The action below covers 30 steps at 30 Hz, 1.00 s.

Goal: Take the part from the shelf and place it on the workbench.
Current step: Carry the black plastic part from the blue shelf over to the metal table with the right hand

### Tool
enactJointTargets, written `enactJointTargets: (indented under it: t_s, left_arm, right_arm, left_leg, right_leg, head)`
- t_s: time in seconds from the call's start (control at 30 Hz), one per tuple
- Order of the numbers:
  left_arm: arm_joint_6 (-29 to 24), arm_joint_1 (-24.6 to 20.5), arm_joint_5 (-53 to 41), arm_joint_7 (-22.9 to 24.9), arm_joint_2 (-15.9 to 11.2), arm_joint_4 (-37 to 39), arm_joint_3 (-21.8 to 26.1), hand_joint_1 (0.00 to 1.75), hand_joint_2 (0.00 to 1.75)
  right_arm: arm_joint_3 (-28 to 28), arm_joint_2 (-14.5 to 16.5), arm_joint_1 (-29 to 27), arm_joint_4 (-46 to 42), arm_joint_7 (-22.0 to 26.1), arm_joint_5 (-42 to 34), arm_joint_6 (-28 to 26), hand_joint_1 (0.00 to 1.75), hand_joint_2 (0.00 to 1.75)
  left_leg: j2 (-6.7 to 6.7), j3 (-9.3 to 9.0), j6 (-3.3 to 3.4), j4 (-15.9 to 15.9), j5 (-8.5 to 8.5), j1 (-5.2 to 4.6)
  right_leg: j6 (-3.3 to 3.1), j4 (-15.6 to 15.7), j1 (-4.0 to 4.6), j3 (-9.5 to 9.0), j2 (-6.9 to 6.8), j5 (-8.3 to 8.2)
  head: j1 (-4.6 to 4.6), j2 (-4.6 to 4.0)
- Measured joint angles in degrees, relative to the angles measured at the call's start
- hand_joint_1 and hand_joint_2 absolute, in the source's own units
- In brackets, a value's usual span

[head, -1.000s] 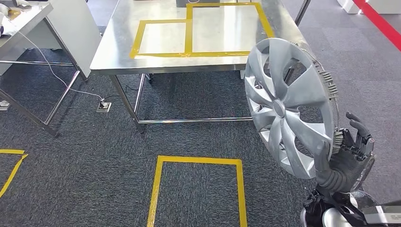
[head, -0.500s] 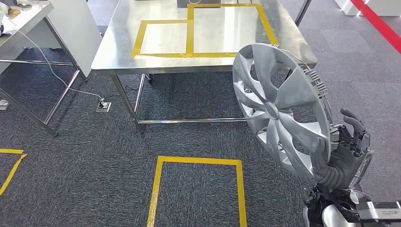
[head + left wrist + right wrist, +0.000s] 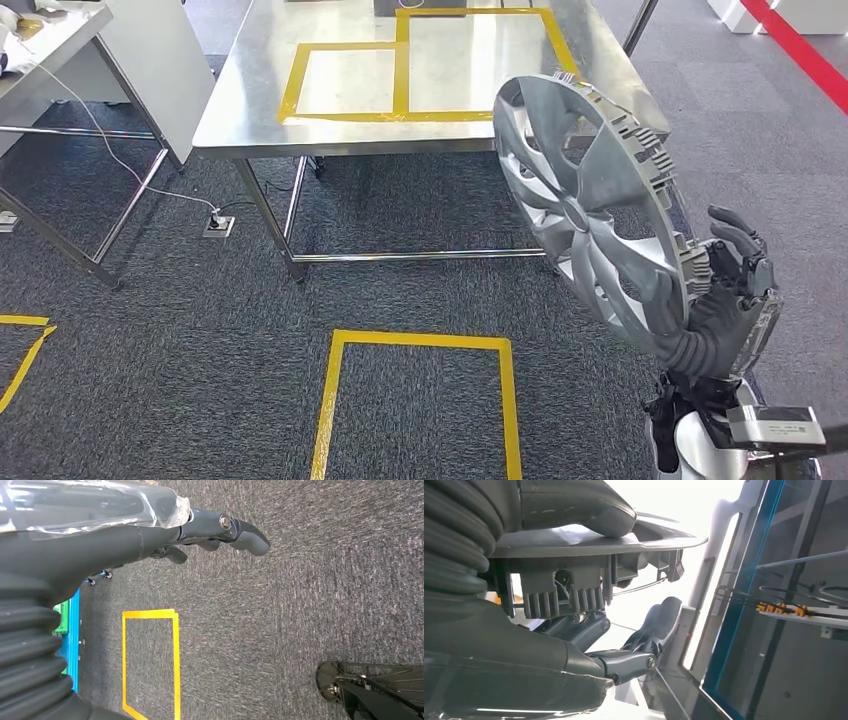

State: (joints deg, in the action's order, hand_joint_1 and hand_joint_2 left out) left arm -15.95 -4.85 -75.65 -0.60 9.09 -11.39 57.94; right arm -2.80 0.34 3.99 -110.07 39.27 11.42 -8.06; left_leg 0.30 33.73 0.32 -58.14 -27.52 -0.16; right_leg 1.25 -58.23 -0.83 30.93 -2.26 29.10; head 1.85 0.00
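where fingers [image 3: 742,262] clasp its rim, hubcap [image 3: 590,210] beside workbench [image 3: 240,120] edge

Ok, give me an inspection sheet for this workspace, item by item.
Surface: steel workbench with yellow tape outlines, bare inside them.
Job's things: silver wheel cover held tilted at its lower rim, off the workbench.
Clutter: dark box at the workbench's far edge.
Hands: right hand grips the wheel cover's rim; left hand holds nothing, fingers loosely extended above the carpet.
Cables: white cable runs down to a floor socket.
Surroundings: grey carpet, yellow floor square, white table to the left.
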Motion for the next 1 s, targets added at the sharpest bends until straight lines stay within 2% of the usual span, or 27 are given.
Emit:
enactJointTargets:
  t_s: [0.33,0.53,1.0]
  left_arm:
    - [0.3,0.0,-0.7,0.0,-0.1,0.0,0.0,0.0,1.75]
    - [0.3,0.0,-0.9,0.0,-0.1,0.0,0.0,0.0,1.75]
    - [0.3,0.0,-0.7,0.0,-0.1,0.0,0.0,0.0,1.75]
  right_arm:
    - [0.6,-5.3,7.0,1.3,-2.1,5.0,-2.2,1.75,1.75]
    - [0.9,-8.5,9.9,2.4,-2.7,5.4,-2.9,1.75,1.75]
    - [1.3,-10.6,10.3,3.3,-1.9,6.1,-4.2,1.75,1.75]
  left_leg:
    - [-0.01,-0.01,0.03,0.0,0.02,-0.02]
    - [-0.01,-0.01,0.03,0.0,0.02,-0.01]
    - [-0.02,-0.01,0.03,0.0,0.02,-0.01]
  right_leg:
    - [0.01,0.0,-0.02,-0.02,0.0,-0.01]
    - [0.01,0.0,-0.01,-0.01,-0.01,-0.01]
    - [0.01,0.0,-0.01,-0.01,0.0,-0.01]
  head:
    - [0.0,0.0]
    - [0.01,0.0]
    - [0.0,0.0]
